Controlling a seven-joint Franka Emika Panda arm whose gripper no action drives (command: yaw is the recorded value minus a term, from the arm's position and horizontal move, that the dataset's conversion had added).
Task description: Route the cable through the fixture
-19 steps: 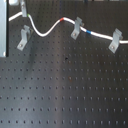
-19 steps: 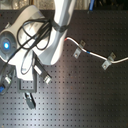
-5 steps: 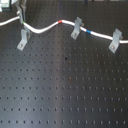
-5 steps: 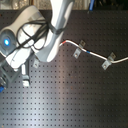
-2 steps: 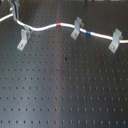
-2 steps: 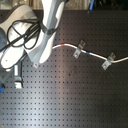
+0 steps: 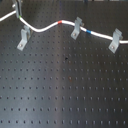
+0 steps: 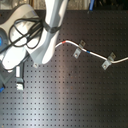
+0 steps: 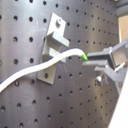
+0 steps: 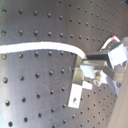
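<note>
Cable [image 7: 47,26] sitting seated in middle and far clips; gripper [image 9: 97,62] pinching cable, jaws clenched on it; unthreaded fixture [image 9: 54,47] lying just beyond jaws; last routing remaining.

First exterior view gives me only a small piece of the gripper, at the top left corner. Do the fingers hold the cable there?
Observer: Yes. In the first wrist view the fingers are shut on the cable, at a short green mark.
Operator: Is the cable in the fork of the fixture next to them?
Observer: In the first wrist view the cable crosses the front of that fixture, just beside the fingers. I cannot tell if it sits in the fork.
</note>
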